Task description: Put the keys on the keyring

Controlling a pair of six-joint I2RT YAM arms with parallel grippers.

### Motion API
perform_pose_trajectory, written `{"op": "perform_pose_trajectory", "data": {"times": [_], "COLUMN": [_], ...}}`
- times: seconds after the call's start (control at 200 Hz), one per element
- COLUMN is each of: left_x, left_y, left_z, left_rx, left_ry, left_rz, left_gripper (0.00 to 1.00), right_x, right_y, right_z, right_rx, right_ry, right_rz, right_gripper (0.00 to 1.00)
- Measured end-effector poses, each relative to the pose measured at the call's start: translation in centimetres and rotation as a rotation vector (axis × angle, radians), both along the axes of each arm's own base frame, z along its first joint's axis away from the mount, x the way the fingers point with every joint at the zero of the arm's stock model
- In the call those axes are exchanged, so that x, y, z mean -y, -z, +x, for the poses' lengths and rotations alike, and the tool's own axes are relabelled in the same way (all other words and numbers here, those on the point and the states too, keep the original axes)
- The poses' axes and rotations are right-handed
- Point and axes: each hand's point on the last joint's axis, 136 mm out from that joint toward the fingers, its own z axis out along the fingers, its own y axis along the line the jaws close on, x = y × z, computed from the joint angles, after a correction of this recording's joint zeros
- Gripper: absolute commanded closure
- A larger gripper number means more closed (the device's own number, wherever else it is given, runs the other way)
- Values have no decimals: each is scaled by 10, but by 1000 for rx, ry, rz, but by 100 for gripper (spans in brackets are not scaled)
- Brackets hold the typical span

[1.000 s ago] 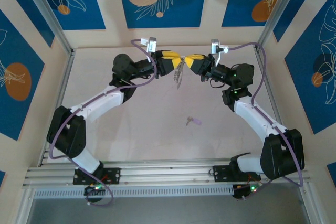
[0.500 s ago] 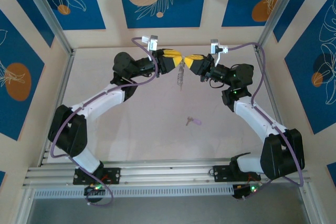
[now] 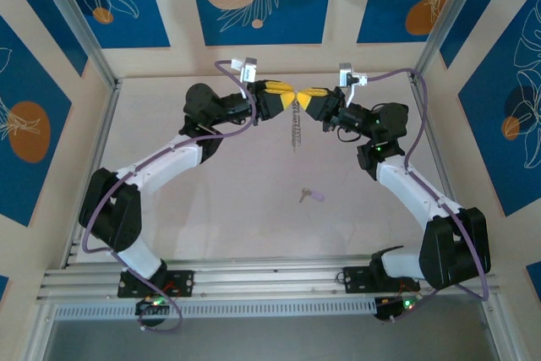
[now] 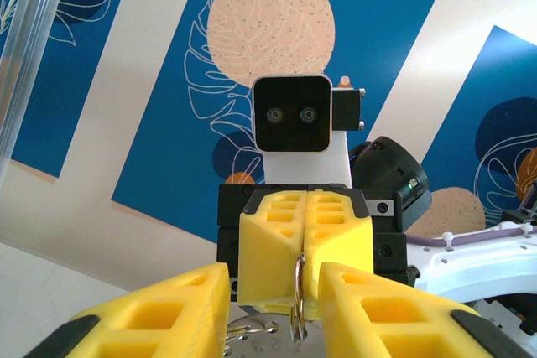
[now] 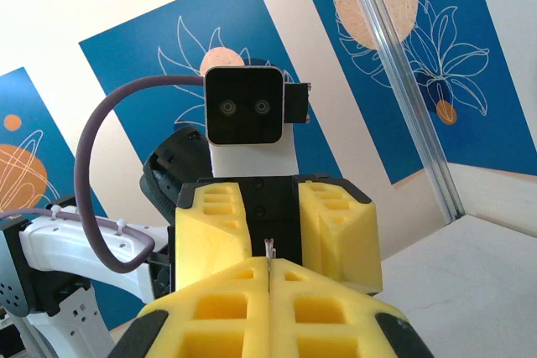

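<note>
The keyring (image 3: 295, 128) hangs in the air at the back of the table, a pale silvery loop dangling from the two grippers where they meet. My right gripper (image 3: 303, 99) is shut on its top; a sliver of metal (image 5: 268, 246) pokes out between the closed right gripper (image 5: 268, 267). My left gripper (image 3: 289, 97) faces it nose to nose, open. In the left wrist view the keyring (image 4: 298, 303) hangs in the gap of the left gripper (image 4: 275, 291), touching neither finger. A tiny key (image 3: 310, 195) with a lilac head lies on the table.
The pale table (image 3: 237, 200) is walled by blue-patterned panels, with aluminium posts (image 3: 80, 31) at the back corners. A metal rail (image 3: 270, 281) runs along the near edge by the arm bases. Both arms arch inward over the back half.
The left gripper's jaws have narrowed round the ring. The keyring has swung from slanted to hanging straight down. The key stayed put.
</note>
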Motion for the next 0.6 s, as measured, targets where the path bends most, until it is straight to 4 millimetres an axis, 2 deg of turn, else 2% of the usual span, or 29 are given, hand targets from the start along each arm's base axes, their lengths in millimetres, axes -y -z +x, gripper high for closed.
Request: {"op": "perform_pose_trajectory", "data": {"times": [0.125,0.43,0.6], "left_x": [1,1,1], "left_y": [1,1,1], "left_z": [0,-1,0], "left_rx": [-4,-5,-6], "left_ry": [4,5,4], "left_rz": [4,5,5], "left_gripper": [77,79,70], "right_x": [0,1,1], "right_y": [0,0,0], "right_z": [1,2,2], "right_rx": [-1,-4,-5], "right_ry": [3,10,11], "right_rz": [2,4,4], "right_gripper": [100,100,100]}}
